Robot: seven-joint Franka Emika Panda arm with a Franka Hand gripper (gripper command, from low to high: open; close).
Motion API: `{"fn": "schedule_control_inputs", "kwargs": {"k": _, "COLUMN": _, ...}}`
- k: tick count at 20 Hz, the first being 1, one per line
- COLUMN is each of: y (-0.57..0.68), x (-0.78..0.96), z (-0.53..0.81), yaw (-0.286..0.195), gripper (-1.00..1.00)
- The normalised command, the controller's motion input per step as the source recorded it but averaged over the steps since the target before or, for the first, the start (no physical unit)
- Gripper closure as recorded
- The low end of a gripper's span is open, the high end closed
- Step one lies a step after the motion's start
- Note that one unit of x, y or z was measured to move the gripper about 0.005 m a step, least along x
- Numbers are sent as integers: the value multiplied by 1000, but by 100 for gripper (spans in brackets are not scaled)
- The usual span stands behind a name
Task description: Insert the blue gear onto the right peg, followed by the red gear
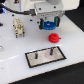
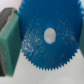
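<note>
Between the two green-padded fingers [image 2: 9, 42]: one blue gear [image 2: 49, 35], flat, toothed, with a small round centre hole, clamped at its rim and held above the bench [image 1: 15, 62]. Gripper [image 1: 50, 24] white-bodied. Just beside it on the bench: one red gear [image 1: 53, 37], round with a raised hub. Nearer the camera: one grey rectangular plate [image 1: 45, 56], black-bordered, carrying two thin dark upright pins; right peg [image 1: 50, 51]. At the exterior view's left: one beige blocky object [image 1: 18, 27].
</note>
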Motion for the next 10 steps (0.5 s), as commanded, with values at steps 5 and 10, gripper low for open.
{"fn": "schedule_control_inputs", "kwargs": {"k": 5, "y": -154, "x": 813, "z": 478, "yaw": 0, "gripper": 100}}
{"fn": "schedule_control_inputs", "kwargs": {"k": 10, "y": -164, "x": 839, "z": 410, "yaw": 0, "gripper": 100}}
